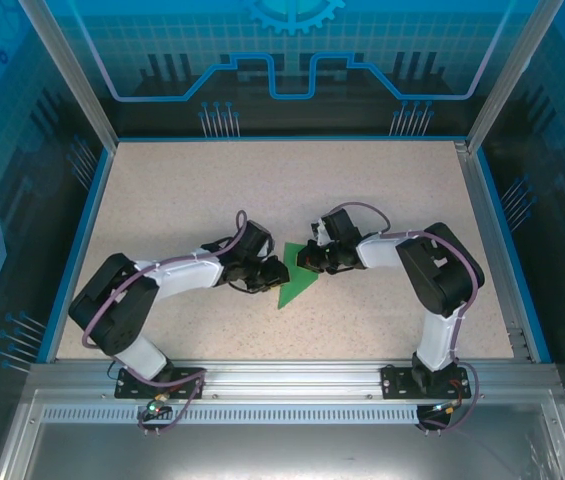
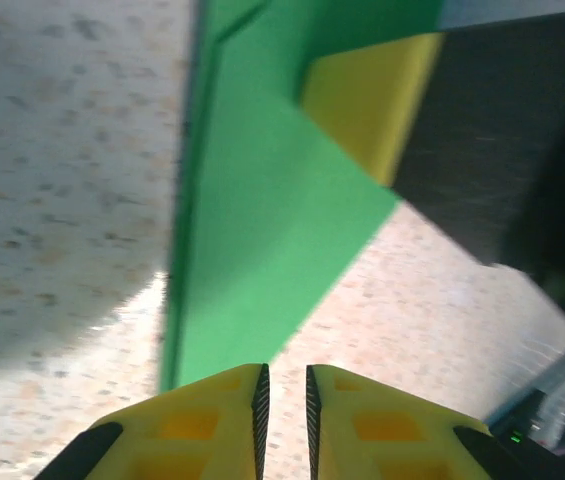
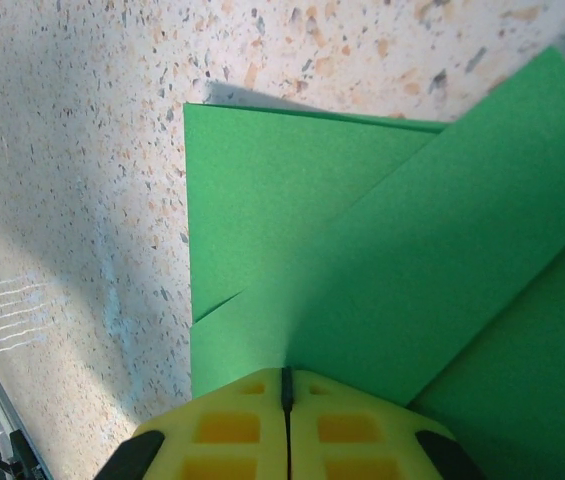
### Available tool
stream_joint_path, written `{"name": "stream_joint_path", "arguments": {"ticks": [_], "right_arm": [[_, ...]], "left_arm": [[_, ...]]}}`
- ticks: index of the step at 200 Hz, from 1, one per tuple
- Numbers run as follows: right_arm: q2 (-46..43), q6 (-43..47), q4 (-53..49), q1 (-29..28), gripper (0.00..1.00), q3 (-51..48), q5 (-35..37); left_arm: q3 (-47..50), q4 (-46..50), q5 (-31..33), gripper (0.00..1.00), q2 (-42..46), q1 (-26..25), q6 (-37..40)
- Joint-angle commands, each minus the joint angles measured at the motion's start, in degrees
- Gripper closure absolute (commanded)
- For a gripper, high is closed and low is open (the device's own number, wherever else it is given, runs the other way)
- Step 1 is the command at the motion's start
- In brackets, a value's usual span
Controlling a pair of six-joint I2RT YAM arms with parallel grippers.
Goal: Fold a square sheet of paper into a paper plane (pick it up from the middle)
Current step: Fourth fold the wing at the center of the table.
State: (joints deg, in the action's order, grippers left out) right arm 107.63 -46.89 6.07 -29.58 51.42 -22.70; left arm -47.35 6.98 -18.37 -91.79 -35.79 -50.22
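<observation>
- Your bright green paper sheet (image 1: 296, 290), folded into a pointed shape with layered flaps, lies flat on the speckled beige desk (image 1: 212, 190), near the middle and between the two arms.
- Your right gripper (image 1: 312, 262) is at the sheet's far edge. In its wrist view the yellow fingers (image 3: 232, 430) are closed tight together, with a folded flap of the sheet running in between their tips.
- Your left gripper (image 1: 272, 272) sits at the sheet's left side. In its wrist view the yellow fingers (image 2: 202, 425) stand a narrow slit apart, with bare desk showing through and nothing between them. The sheet's near corner ends just at the left fingertip.
- From the left wrist, one yellow right finger and its dark body lie across the sheet's far end and block what is beyond.
- From above, both grippers overlap the sheet's left and right sides.
- A blue rim (image 1: 80, 240) borders the desk, and aluminium posts (image 1: 67, 70) hold printed blue panels around it.
</observation>
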Motion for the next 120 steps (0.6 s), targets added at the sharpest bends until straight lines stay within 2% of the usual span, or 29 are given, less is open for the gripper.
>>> {"name": "stream_joint_path", "arguments": {"ticks": [1,68,120], "right_arm": [[3.4,0.5,-4.7,0.0,0.94,-2.3,5.9],[4.1,0.4,-5.0,-0.2,0.94,-2.2,5.9],[4.9,0.1,-4.9,-0.4,0.93,-2.3,5.9]], "left_arm": [[-0.8,-4.4,-6.2,0.79,-0.7,0.2,-4.5],[-0.1,-19.3,-6.5,0.79,-10.9,0.1,-14.0],[3.2,-13.4,-2.4,0.79,-12.6,-0.2,-14.0]]}}
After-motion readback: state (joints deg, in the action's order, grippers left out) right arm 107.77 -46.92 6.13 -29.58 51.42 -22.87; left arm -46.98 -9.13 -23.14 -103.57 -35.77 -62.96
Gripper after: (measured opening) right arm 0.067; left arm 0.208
